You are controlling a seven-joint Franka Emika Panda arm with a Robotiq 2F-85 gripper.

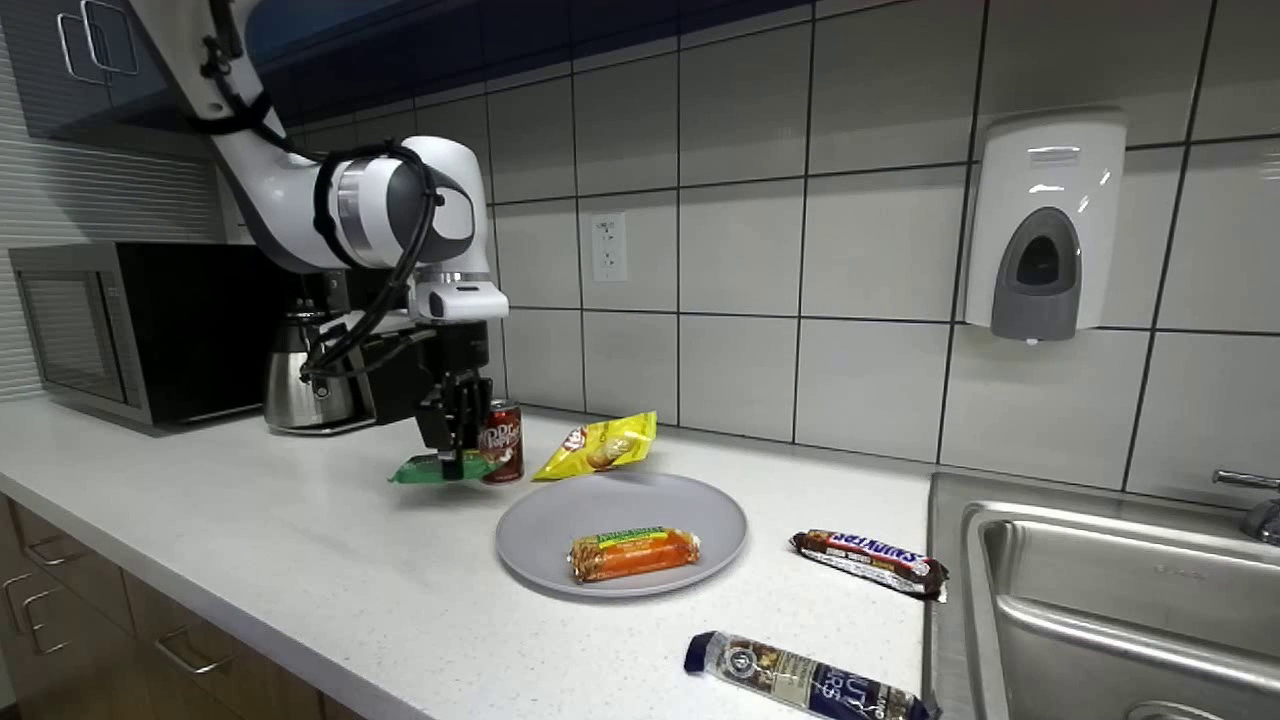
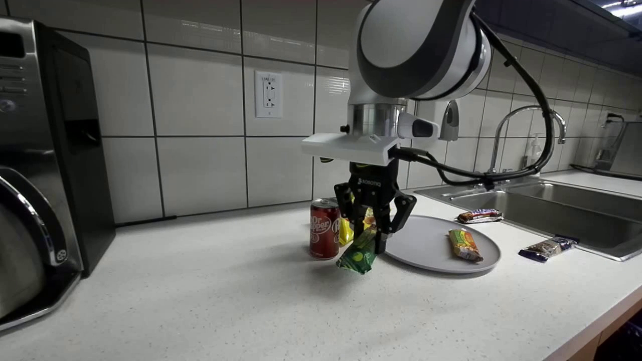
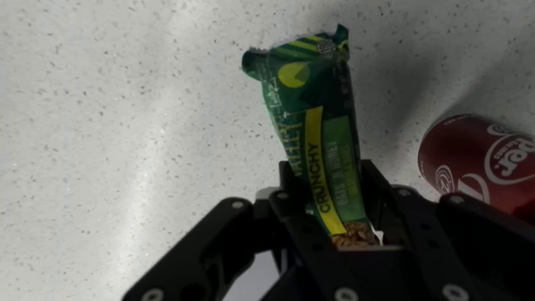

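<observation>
The black gripper pinches in its jaws a green oblong wrapped bar over the white speckled table; just beside stands a red metal can; beyond, a round grey plate bears an orange-wrapped bar.

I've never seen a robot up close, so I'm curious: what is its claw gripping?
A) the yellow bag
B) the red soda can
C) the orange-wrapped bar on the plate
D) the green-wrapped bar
D: the wrist view shows the green-wrapped bar clamped in the gripper, with a side of it pressed by each finger.
</observation>
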